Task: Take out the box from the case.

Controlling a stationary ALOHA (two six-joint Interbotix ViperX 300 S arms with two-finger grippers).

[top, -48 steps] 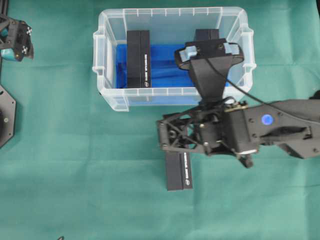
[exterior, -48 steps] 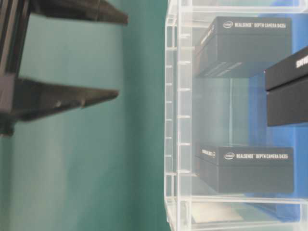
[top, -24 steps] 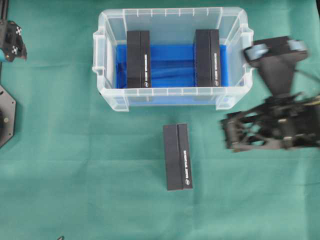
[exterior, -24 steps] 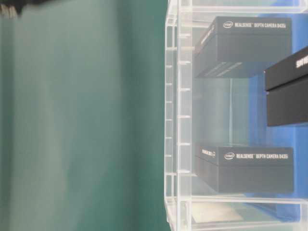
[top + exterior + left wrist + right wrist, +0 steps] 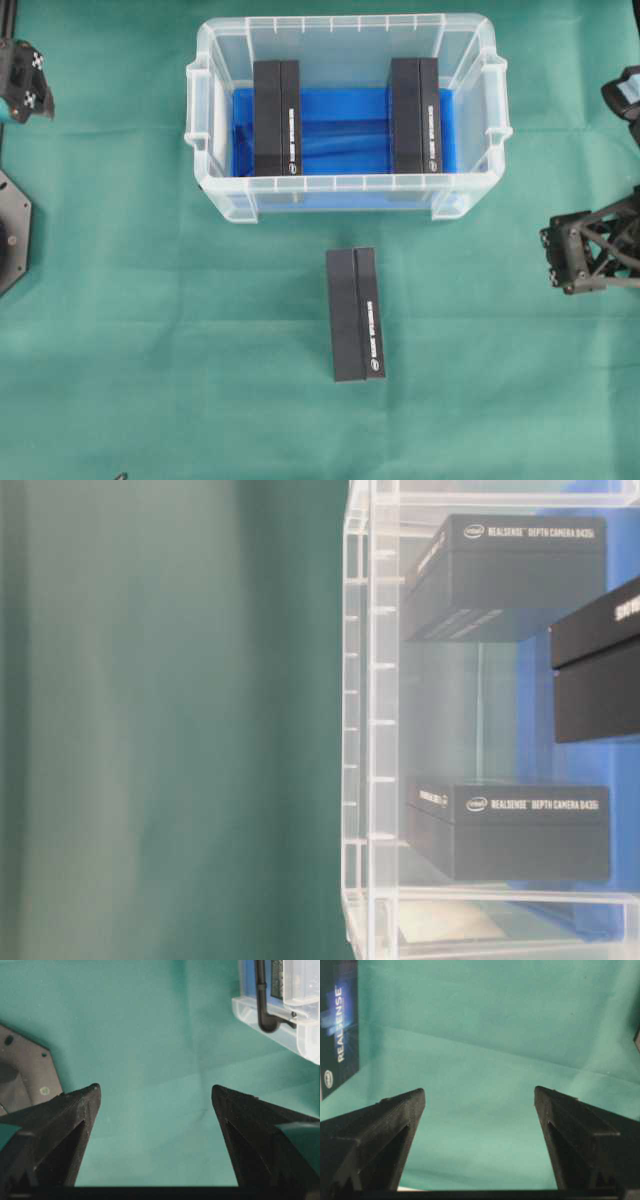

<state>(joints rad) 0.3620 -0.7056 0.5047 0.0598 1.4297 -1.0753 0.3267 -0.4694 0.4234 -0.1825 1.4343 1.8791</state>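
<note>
The clear case [image 5: 345, 186] stands at the back of the green cloth, its bottom lined in blue. Two black boxes stand inside it, one on the left [image 5: 277, 117] and one on the right [image 5: 415, 115]. A third black box [image 5: 356, 313] lies on the cloth in front of the case, free of both grippers. My right gripper [image 5: 582, 252] hangs at the far right edge, open and empty [image 5: 479, 1091], with that box's printed face [image 5: 337, 1025] at its upper left. My left gripper [image 5: 20, 80] sits at the far left, open [image 5: 155, 1092], over bare cloth.
A corner of the case [image 5: 280, 1020] shows at the upper right of the left wrist view. A dark arm base plate [image 5: 12, 235] sits at the left edge. From table level the case wall [image 5: 360, 730] fills the right half, with boxes behind it.
My right arm has swung from over the case and the outer box to the far right edge. The outer box stays on the cloth. The right gripper has left the table-level view.
</note>
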